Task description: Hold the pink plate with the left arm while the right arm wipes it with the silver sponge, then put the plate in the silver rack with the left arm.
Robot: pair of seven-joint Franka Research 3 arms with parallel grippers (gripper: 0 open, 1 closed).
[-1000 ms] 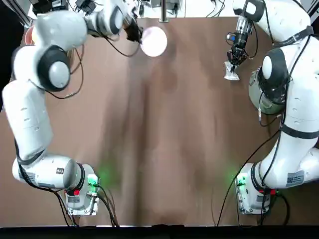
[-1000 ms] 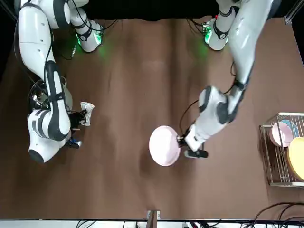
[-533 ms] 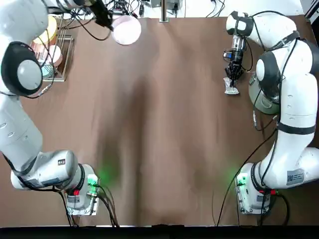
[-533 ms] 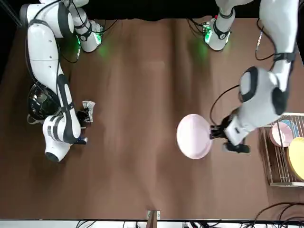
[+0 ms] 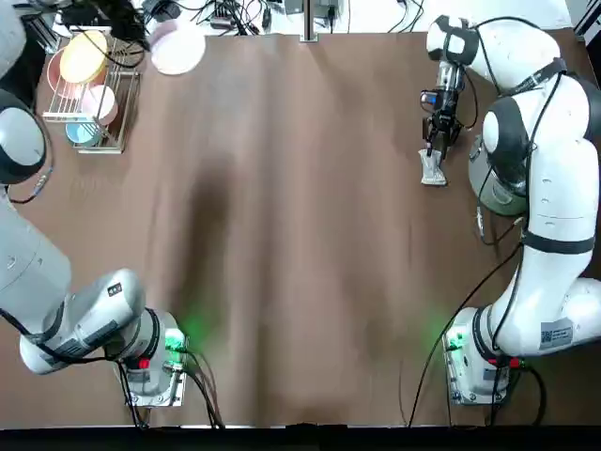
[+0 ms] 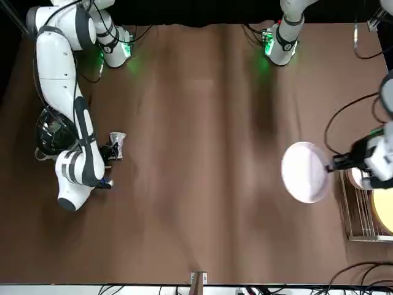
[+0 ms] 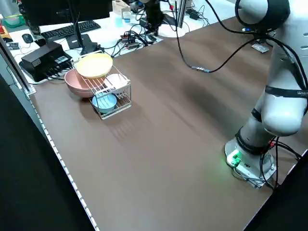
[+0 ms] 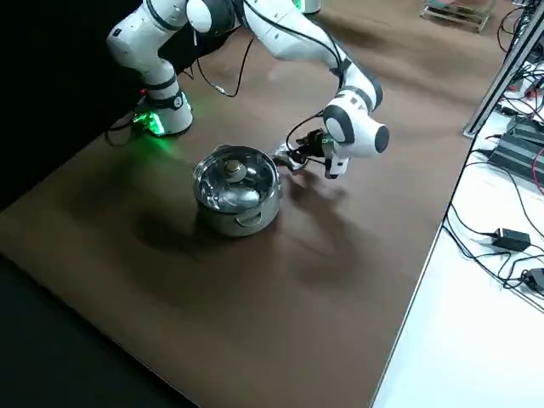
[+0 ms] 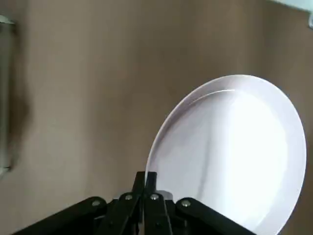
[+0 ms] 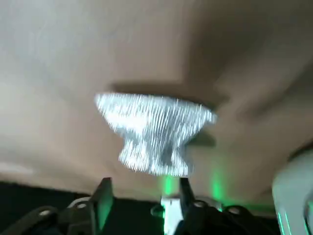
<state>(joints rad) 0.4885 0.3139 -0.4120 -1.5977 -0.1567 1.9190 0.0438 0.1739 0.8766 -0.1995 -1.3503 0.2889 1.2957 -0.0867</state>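
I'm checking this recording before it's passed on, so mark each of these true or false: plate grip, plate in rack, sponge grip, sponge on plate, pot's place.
1. The left gripper holds the pink plate by its edge. True.
2. The pink plate stands in the silver rack. False: it is held outside the rack.
3. The right gripper holds the silver sponge. True.
4. The sponge is pressed against the plate. False: they are far apart.
5. The steel pot stands on the left arm's side. False: it is on the right arm's side.
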